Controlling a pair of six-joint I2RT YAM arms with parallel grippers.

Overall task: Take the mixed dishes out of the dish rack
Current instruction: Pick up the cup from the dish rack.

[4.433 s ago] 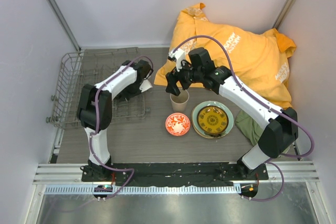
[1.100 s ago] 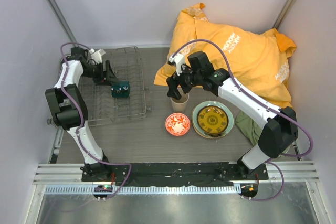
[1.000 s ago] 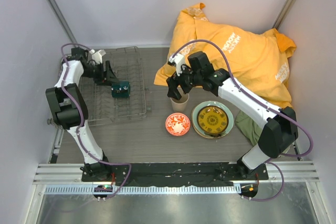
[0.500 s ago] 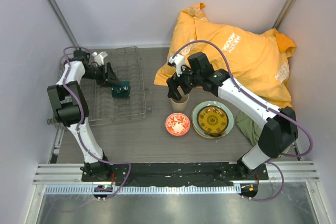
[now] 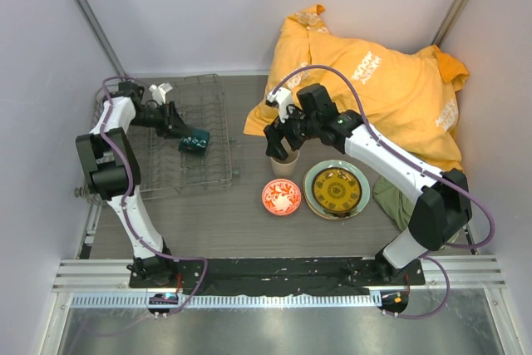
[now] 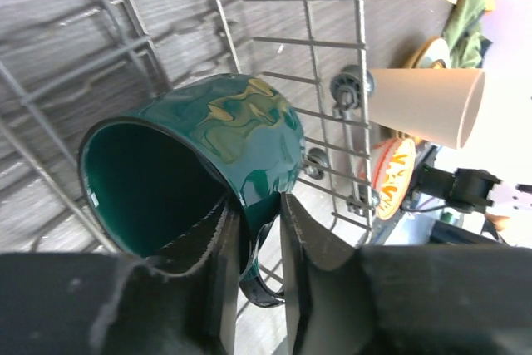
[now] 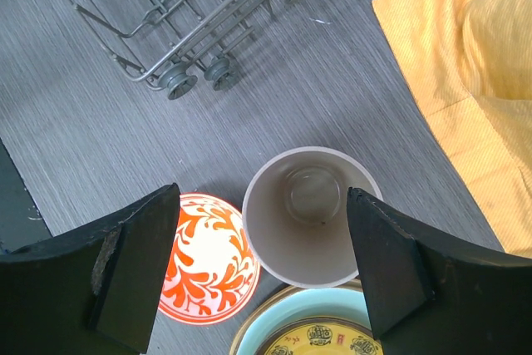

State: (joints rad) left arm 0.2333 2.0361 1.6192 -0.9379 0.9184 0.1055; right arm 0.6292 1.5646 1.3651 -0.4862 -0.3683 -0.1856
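The dark green mug (image 5: 196, 140) lies tilted in the grey wire dish rack (image 5: 218, 170). My left gripper (image 5: 180, 129) is shut on it. In the left wrist view one finger (image 6: 212, 247) is inside the mug (image 6: 224, 135) and the other is outside by the handle. My right gripper (image 5: 284, 140) hangs open above the upright beige cup (image 5: 284, 162). Its fingers stand wide on either side of the cup (image 7: 309, 209) without touching it. The white-and-red bowl (image 5: 282, 196) and the yellow patterned plate (image 5: 336, 189) on the pale green plate (image 5: 312, 182) sit on the table.
A heaped orange cloth (image 5: 382, 89) fills the back right, with a green cloth (image 5: 392, 199) beside the plates. The rack's wheeled corner (image 7: 193, 79) lies close to the cup. Grey walls close in on the left, right and back.
My left gripper has stayed shut on the mug's wall, and the mug has tipped and shifted a little to the right. The right arm has stayed still over the cup.
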